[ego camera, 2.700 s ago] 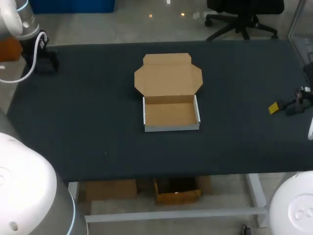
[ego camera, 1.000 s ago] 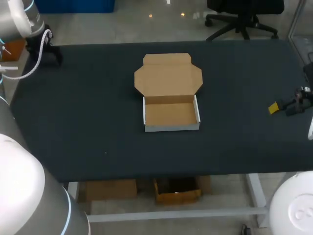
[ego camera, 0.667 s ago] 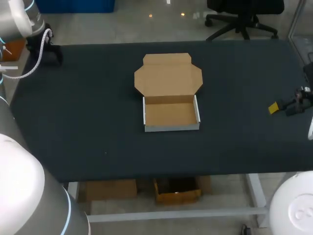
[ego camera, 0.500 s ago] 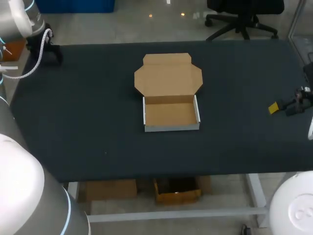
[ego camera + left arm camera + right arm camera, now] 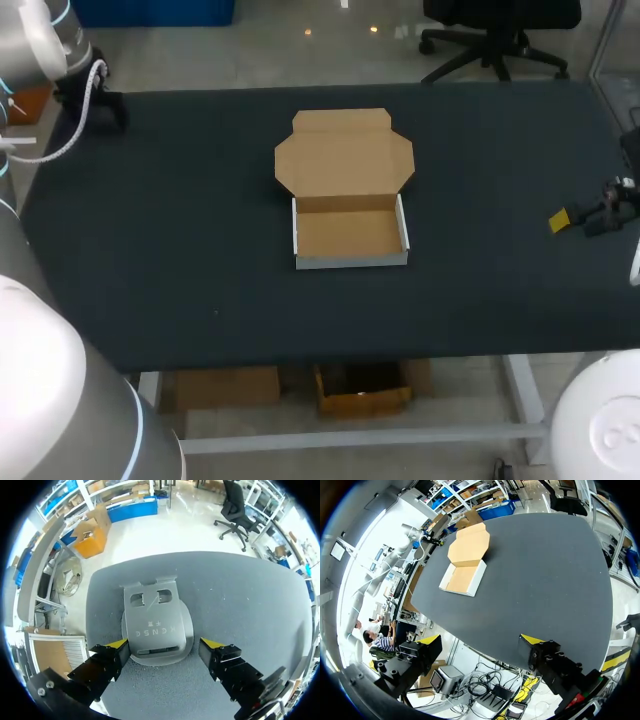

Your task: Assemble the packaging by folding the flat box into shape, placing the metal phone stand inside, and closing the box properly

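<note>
Head view: the box (image 5: 350, 232) sits folded and open in the middle of the table (image 5: 180, 250), its lid lying flat toward the far edge. There is lots of bare room all around it. My left arm (image 5: 35, 40) is at the far left corner. My right gripper (image 5: 572, 219) is at the right edge.

Left wrist view: the phone stand (image 5: 156, 625) lies flat between the wide-open fingers of my left gripper (image 5: 165, 644), which holds nothing. The table's edge is near. If I squeeze crooked, I think the thin metal may slip and slide off.

Right wrist view: my right gripper is wide open and empty, out by the table's edge. The box is well apart from it.
</note>
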Robot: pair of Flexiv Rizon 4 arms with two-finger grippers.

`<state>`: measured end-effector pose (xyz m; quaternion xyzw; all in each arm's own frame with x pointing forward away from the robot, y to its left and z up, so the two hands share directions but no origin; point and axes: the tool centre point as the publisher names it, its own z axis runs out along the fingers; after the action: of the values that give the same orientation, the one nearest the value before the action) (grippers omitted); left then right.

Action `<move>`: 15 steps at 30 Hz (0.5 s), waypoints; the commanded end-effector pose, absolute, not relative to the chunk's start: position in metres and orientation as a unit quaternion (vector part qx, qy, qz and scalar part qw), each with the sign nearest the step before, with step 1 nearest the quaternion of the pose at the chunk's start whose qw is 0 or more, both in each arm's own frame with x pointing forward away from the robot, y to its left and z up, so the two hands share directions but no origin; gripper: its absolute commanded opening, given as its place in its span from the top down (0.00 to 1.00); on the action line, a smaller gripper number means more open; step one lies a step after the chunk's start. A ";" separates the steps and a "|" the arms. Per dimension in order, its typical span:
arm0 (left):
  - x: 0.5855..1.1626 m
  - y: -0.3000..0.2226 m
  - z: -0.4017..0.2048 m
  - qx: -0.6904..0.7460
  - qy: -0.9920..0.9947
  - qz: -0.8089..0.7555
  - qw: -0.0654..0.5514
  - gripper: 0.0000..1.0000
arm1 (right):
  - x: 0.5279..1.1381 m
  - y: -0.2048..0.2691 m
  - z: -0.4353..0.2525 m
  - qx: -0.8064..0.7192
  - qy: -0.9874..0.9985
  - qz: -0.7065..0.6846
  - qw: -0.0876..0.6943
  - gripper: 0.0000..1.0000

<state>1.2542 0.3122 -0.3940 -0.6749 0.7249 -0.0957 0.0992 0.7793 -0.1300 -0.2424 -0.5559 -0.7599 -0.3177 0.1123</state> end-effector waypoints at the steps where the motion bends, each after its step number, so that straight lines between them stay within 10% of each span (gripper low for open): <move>1: 1.267 0.316 -0.399 -0.683 0.729 -0.016 0.023 0.10 | 0.778 -0.131 -0.241 -0.556 -0.760 -0.317 0.113 0.00; 15: 1.274 0.318 -0.399 -0.691 0.722 -0.020 0.026 0.07 | 0.778 -0.131 -0.241 -0.556 -0.760 -0.317 0.113 0.00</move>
<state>1.2615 0.3148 -0.3938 -0.6821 0.7154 -0.1048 0.1093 0.7793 -0.1301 -0.2424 -0.5559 -0.7599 -0.3177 0.1123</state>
